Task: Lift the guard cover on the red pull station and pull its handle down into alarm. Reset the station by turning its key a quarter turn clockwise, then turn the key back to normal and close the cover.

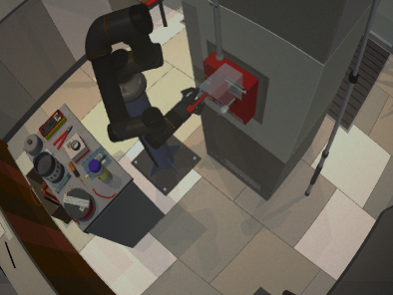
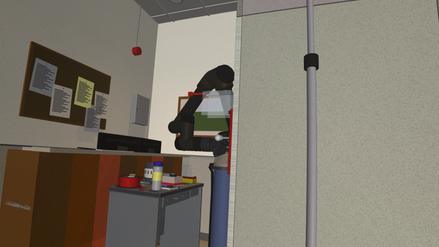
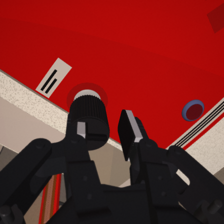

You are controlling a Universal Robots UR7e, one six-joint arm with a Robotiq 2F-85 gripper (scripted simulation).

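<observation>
The clear guard cover (image 1: pixel 225 82) stands swung up and out from the red pull station (image 1: pixel 234 92) on the pillar, its red lip (image 2: pixel 196 94) sticking out toward the arm. My gripper (image 3: pixel 106 130) is at the station's lower corner, open by the black knurled key knob (image 3: pixel 89 117), which sits just beyond the left finger. The handle's white ball end (image 1: pixel 225 109) hangs low on the station face. A small label (image 3: pixel 53 77) and a blue-ringed red button (image 3: pixel 192 110) are on the red face.
A grey tool cart (image 1: pixel 80 164) with a canister, a red spool and hand tools stands left of my blue pedestal (image 1: pixel 159 154). A grey pole (image 1: pixel 344 94) leans by the pillar's right side. A wooden counter (image 2: pixel 61 184) runs behind the cart.
</observation>
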